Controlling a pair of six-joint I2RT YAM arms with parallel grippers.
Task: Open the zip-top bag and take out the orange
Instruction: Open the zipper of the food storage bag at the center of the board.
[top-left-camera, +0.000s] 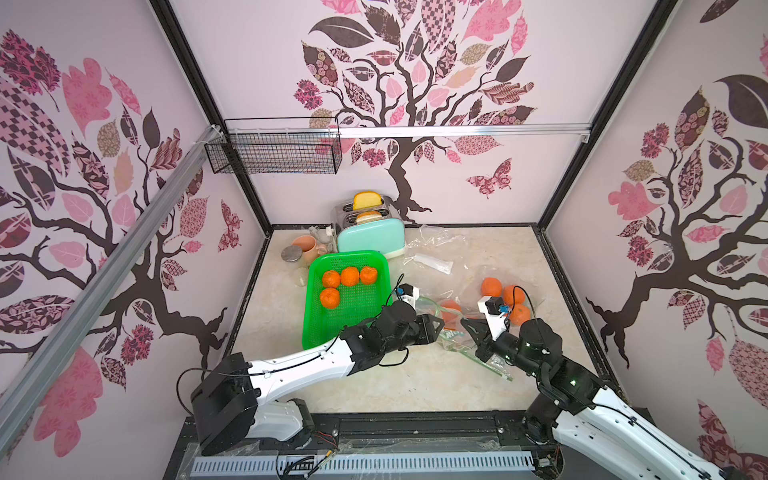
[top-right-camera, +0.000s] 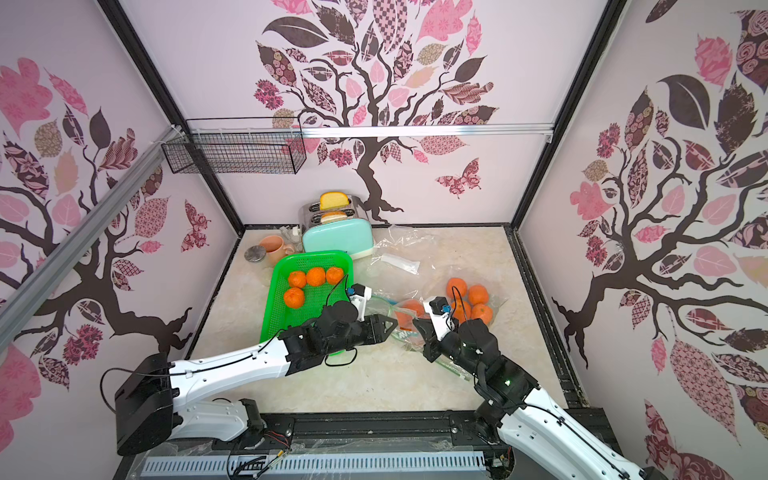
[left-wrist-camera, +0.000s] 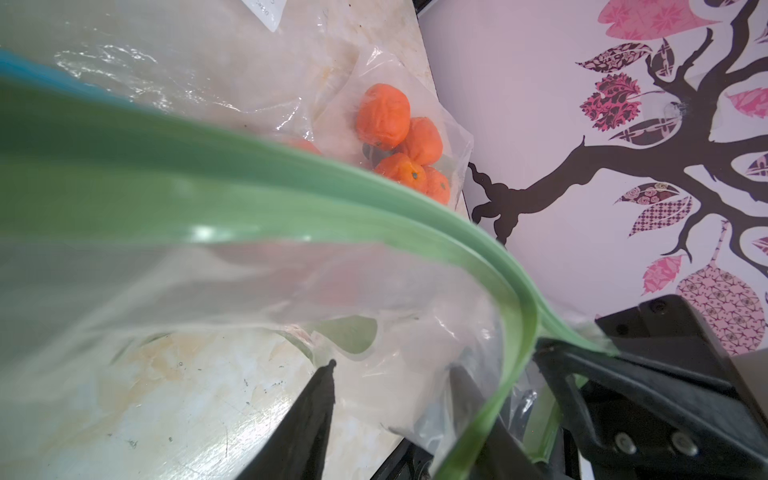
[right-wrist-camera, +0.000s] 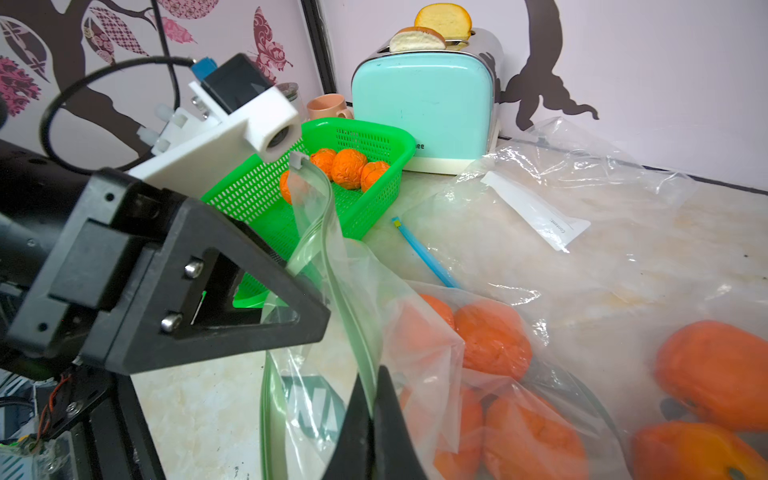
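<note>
Enclosure of three pale pink walls: back wall (top-left-camera: 561, 174), left wall (top-left-camera: 137, 399), right wall (top-left-camera: 623, 104). Each bears a tree decal (top-left-camera: 399, 166) with a dark-brown trunk and pink and patterned leaves. Black corner posts (top-left-camera: 189, 83) join the walls. An aluminium rail (top-left-camera: 457, 132) crosses the back wall, and a black wire basket (top-left-camera: 276, 149) hangs at its left end. A second rail (top-left-camera: 104, 286) runs along the left wall. The floor surface is a beige marble-pattern tabletop (top-left-camera: 395, 386), faintly stained and black-edged. Lighting is even and diffuse.

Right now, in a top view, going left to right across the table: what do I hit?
metal-lidded jar → green basket → left gripper → right gripper → bagged oranges. The zip-top bag overlaps both grippers, so it is left out.
</note>
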